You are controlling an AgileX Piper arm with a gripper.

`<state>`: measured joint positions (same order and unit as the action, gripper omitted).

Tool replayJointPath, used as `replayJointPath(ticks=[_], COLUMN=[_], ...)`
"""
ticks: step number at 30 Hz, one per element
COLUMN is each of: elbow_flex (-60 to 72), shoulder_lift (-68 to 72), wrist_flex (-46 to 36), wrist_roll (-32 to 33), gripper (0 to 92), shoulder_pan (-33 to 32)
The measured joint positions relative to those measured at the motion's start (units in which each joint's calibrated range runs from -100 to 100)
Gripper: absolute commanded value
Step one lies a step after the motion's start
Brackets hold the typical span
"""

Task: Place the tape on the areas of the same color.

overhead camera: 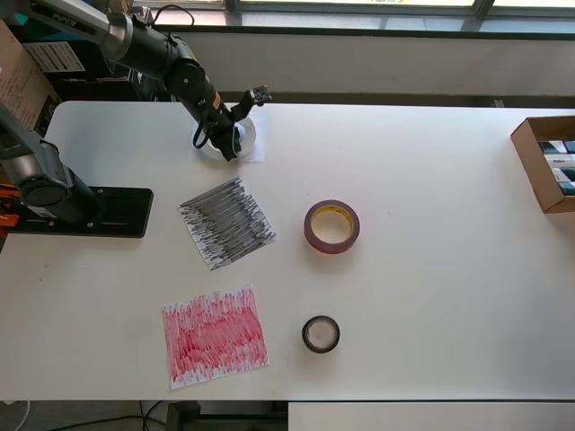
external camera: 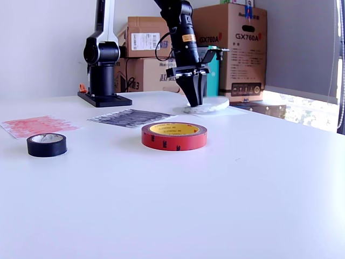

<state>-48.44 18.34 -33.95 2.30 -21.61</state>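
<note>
1. Pointing down, the gripper (external camera: 195, 102) is at the rim of one white tape roll (external camera: 207, 104), which lies on the white sheet (overhead camera: 254, 149).
2. Three tape rolls are counted: the white one, one red tape roll (overhead camera: 331, 226) and one small black tape roll (overhead camera: 321, 334), the last two lying free on the tabletop (overhead camera: 431, 269).
3. Three sheets are counted: white, one black-scribbled sheet (overhead camera: 226, 223) and one red-scribbled sheet (overhead camera: 215, 336).
4. One open cardboard box (overhead camera: 544, 163) stands at the overhead view's right edge.

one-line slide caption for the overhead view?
Gripper at white tape on white sheet; red tape and black tape unplaced.
</note>
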Motion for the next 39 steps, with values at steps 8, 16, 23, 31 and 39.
replayJointPath(ticks=[8, 16, 23, 31, 39], elbow_flex=[0.0, 0.5, 6.5, 18.3, 30.7], shoulder_lift=[-0.1, -1.3, -2.7, -7.3, -2.5], wrist_flex=[0.0, 0.0, -1.8, -11.2, -18.2], wrist_roll=[0.0, 0.8, 0.9, 0.9, 0.8], gripper=[16.8, 31.7, 31.8, 32.3, 32.5], shoulder_pan=[-0.5, 0.2, 2.4, 9.6, 19.5])
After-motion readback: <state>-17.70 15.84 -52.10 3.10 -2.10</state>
